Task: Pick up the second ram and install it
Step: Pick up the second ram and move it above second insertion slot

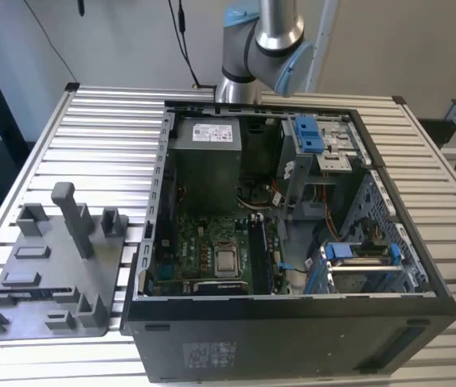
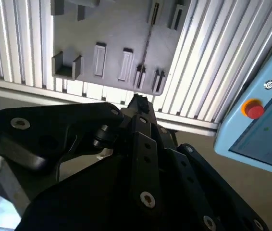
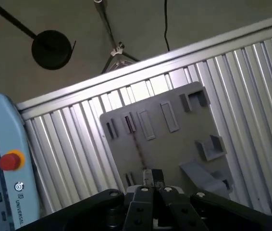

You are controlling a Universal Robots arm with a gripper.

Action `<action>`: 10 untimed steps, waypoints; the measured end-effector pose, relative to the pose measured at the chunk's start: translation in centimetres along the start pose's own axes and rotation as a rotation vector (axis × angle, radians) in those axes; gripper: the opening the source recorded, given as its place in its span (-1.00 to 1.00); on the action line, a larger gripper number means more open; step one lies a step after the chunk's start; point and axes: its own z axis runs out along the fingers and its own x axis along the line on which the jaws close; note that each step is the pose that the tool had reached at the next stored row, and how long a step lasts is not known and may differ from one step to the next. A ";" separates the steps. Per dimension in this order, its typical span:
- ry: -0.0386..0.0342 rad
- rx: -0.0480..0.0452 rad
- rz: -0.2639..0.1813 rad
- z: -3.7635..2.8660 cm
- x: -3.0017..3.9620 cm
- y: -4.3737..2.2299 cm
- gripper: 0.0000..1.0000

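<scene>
The second ram [image 3: 137, 144] stands on its edge as a thin dark strip in the grey holder tray [image 3: 174, 144]. It is also seen in the second wrist view, where the ram [image 2: 145, 45] crosses the tray [image 2: 112, 33]. In the exterior view the ram [image 1: 33, 292] lies low at the near end of the tray [image 1: 51, 266], on that view's left. My gripper [image 3: 151, 176] hangs well above the tray, its black fingertips together with nothing between them, also seen from behind [image 2: 138, 102]. It touches nothing.
An open black computer case [image 1: 292, 322] sits on the slatted aluminium table [image 1: 99, 137], with the green motherboard [image 1: 212, 250] and its CPU socket [image 1: 226, 260] exposed. The arm's base [image 1: 260, 40] stands behind the case. A pale blue pendant with a red button [image 2: 253, 109] lies off the table.
</scene>
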 end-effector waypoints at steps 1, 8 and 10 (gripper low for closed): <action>0.0008 -0.0003 -0.017 0.00 0.00 0.00 -0.79; 0.0061 -0.0020 -0.144 0.07 0.00 0.00 -0.79; 0.0069 -0.0018 -0.172 0.09 0.00 0.00 -0.79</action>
